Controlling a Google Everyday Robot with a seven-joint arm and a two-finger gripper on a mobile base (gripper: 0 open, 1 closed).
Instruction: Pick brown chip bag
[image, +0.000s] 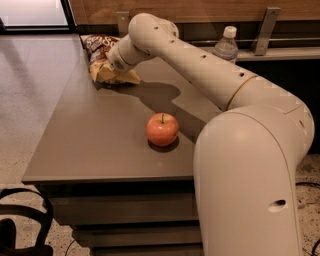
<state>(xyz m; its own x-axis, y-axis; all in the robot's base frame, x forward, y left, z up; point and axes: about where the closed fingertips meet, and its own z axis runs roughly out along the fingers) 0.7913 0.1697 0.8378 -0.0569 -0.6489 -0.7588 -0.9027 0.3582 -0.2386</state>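
Observation:
The brown chip bag (100, 55) lies at the far left corner of the grey table (95, 145). Its dark brown top with white lettering points away and its pale yellow-tan lower half faces me. My arm reaches across the table from the right, and my gripper (114, 66) is right at the bag, over its tan part. The wrist hides the fingers and part of the bag.
A red apple (162, 129) sits near the middle of the table, in front of my arm. A clear water bottle (226, 46) stands on a ledge at the back right. A black chair part (20, 225) shows at the lower left, below the table's front edge.

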